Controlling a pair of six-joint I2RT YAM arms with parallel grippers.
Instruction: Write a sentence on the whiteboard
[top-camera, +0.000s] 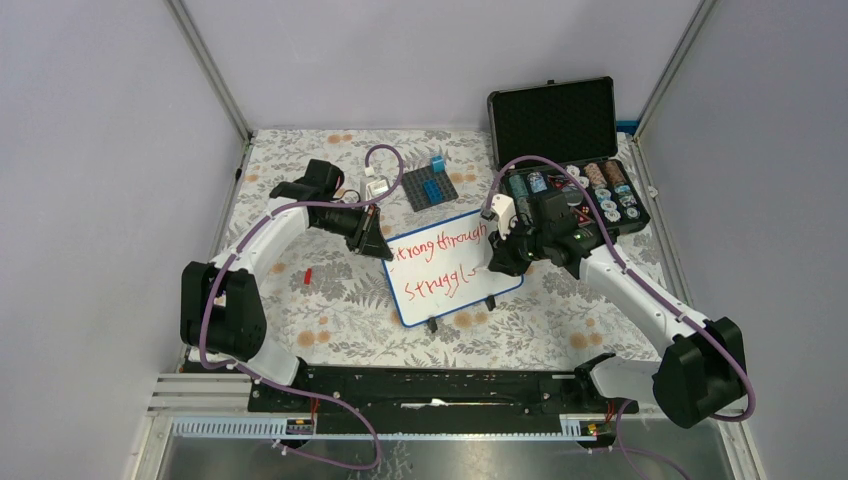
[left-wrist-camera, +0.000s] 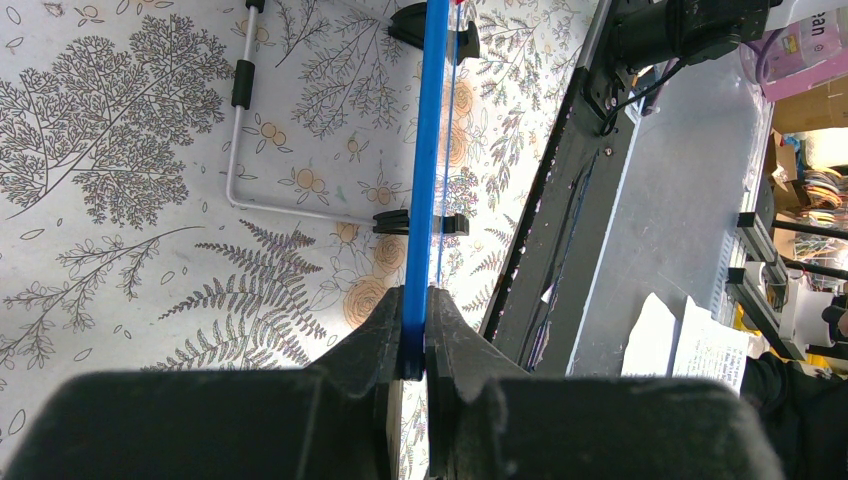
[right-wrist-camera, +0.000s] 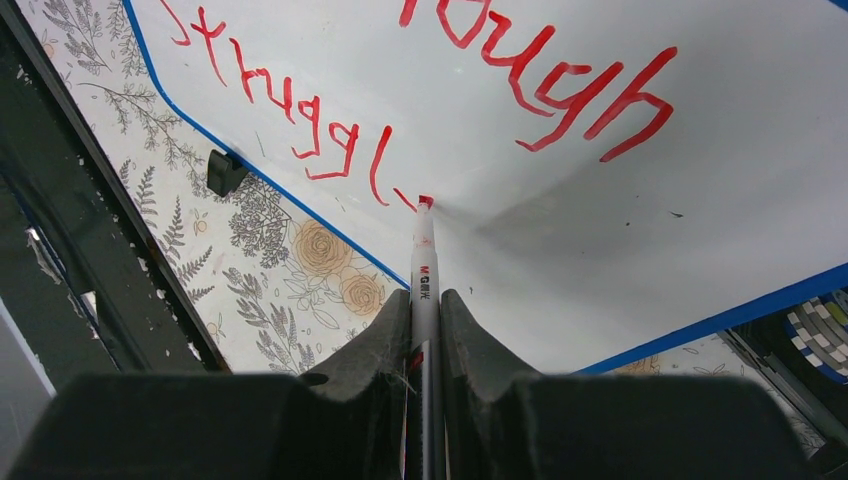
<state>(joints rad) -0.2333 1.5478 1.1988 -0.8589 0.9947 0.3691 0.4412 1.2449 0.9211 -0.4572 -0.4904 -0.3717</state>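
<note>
From overhead, the whiteboard (top-camera: 455, 270) is sitting mid-frame on the flowered table (top-camera: 300, 310), the left gripper (top-camera: 378, 240) at its left edge and the right gripper (top-camera: 497, 258) over its right part. In the left wrist view, the left jaws are pinching the board's blue rim at mid-frame. In the right wrist view, the right jaws are clamping a marker (right-wrist-camera: 424, 270) at bottom centre, its red tip touching the board.
</note>
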